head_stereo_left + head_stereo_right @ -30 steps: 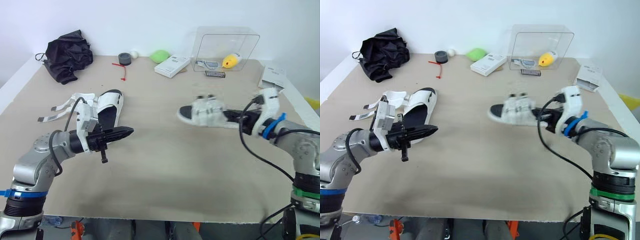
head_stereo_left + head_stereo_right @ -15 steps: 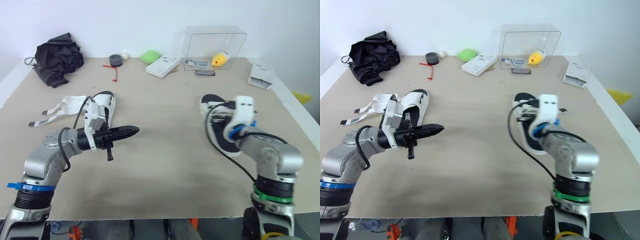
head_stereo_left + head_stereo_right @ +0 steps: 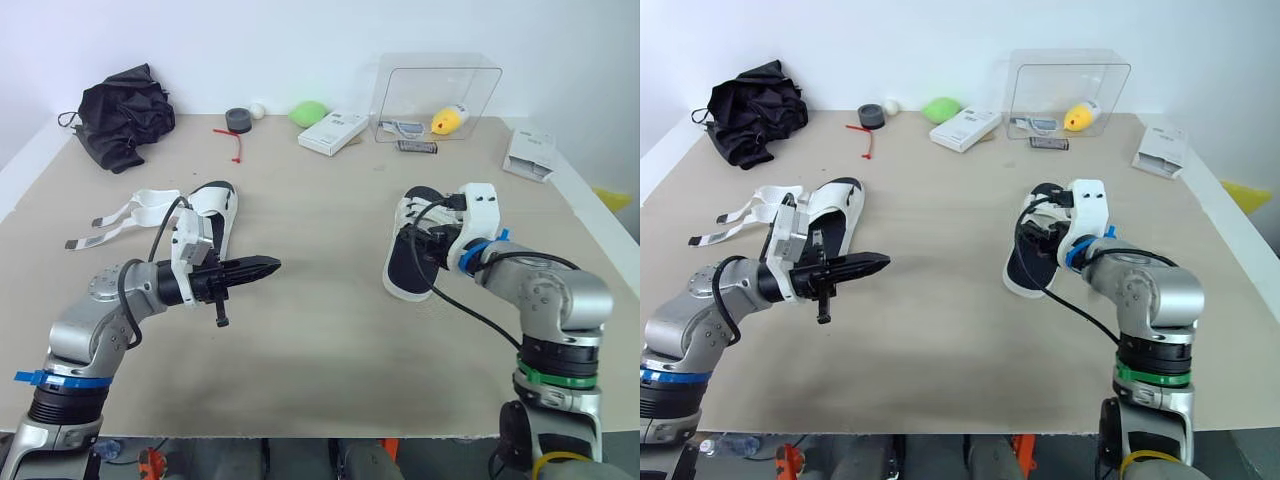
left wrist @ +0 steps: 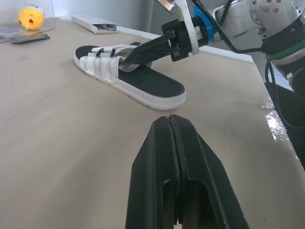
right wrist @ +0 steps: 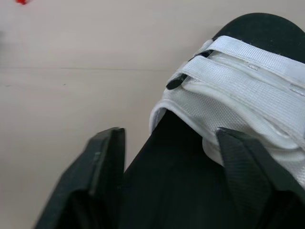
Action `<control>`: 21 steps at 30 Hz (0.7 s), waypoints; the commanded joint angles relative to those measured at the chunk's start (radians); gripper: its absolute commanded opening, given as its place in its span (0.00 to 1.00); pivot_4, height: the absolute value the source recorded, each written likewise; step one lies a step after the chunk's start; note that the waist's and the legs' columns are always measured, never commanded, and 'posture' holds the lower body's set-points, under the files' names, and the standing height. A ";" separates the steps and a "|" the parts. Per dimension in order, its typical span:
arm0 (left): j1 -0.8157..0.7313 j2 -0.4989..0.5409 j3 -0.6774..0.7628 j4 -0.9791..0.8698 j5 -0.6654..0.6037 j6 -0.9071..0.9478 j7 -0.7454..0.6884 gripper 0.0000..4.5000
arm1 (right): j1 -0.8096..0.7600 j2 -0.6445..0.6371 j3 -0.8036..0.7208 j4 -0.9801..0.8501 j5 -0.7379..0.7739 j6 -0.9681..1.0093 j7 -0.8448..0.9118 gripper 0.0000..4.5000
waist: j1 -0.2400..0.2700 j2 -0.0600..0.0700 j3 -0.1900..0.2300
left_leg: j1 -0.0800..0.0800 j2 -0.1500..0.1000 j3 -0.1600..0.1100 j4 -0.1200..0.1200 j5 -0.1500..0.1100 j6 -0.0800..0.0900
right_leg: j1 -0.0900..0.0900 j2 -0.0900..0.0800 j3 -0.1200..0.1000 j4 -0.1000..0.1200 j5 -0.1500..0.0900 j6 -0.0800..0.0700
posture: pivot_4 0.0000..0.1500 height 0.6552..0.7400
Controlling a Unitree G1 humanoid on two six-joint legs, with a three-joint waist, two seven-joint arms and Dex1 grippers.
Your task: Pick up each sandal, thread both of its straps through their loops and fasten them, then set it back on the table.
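One white-strapped sandal with a black footbed (image 3: 405, 272) lies flat on the table at the right, both straps closed across it (image 5: 238, 81). My right gripper (image 3: 428, 240) is low over its heel end, open, with a finger (image 5: 105, 152) on each side of the footbed. The other sandal (image 3: 216, 212) lies at the left with its straps (image 3: 120, 215) loose and spread on the table. My left gripper (image 3: 266, 266) hovers shut and empty just right of that sandal, pointing at the right one (image 4: 143, 81).
Along the back edge are a black bag (image 3: 125, 112), a tape roll (image 3: 237, 120), a red tie (image 3: 238, 145), a green object (image 3: 313, 112), a white box (image 3: 338, 131) and a clear box (image 3: 437, 95). A white packet (image 3: 530, 152) lies far right.
My right arm brought the strapped sandal down and turned it until it lay flat on the table, then its fingers opened. The left arm stayed put. The camera shifted.
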State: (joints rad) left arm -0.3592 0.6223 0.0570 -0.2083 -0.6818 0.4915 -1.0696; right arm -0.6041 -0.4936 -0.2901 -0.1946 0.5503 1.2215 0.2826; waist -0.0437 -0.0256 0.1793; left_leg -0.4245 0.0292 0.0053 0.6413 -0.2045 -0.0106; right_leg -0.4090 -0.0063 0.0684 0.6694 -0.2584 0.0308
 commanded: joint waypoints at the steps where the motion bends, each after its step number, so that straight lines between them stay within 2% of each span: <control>1: 0.007 0.033 0.059 -0.026 -0.029 0.029 0.014 0.00 | -0.010 -0.116 -0.104 -0.107 0.169 0.041 0.186 0.72 | 0.000 0.000 0.000 | 0.000 0.000 0.000 0.000 0.000 0.000 | 0.000 0.000 0.000 0.000 0.000 0.000 | 1.00 1.00; 4: -0.003 0.038 0.097 0.000 -0.047 0.072 0.063 0.00 | 0.012 -0.178 -0.163 -0.171 0.303 0.037 0.309 0.72 | 0.000 0.000 0.000 | 0.000 0.000 -0.001 -0.001 -0.001 0.001 | 0.001 0.001 0.000 -0.001 0.000 0.000 | 1.00 1.00; 8: -0.025 0.030 0.142 0.093 0.020 0.095 0.217 0.00 | 0.013 -0.166 -0.149 -0.257 0.419 -0.023 0.382 0.72 | -0.005 0.000 0.000 | 0.001 0.002 -0.001 0.000 -0.001 0.001 | 0.001 0.003 0.000 -0.001 0.000 0.000 | 1.00 1.00; 14: -0.003 -0.035 0.191 0.083 0.029 0.167 0.433 0.00 | 0.056 -0.138 -0.008 -0.357 0.465 -0.103 0.436 0.72 | -0.001 0.000 0.000 | 0.001 0.002 -0.002 0.000 0.001 0.003 | 0.001 0.003 -0.001 -0.001 0.001 0.002 | 1.00 1.00; 21: 0.064 -0.137 0.213 -0.010 0.022 0.220 0.602 0.00 | 0.093 -0.138 0.093 -0.326 0.411 -0.200 0.449 0.72 | 0.000 -0.001 0.000 | -0.002 -0.001 -0.002 0.003 0.001 0.003 | 0.001 -0.004 0.000 -0.002 0.003 0.005 | 1.00 1.00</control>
State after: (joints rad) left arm -0.2957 0.4870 0.2415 -0.1475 -0.6447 0.7069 -0.4953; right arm -0.5113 -0.6255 -0.1943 -0.5172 0.9725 1.0620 0.7212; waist -0.0437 -0.0270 0.1791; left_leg -0.4265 0.0283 0.0034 0.6452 -0.2031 -0.0077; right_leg -0.4079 -0.0105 0.0684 0.6677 -0.2549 0.0358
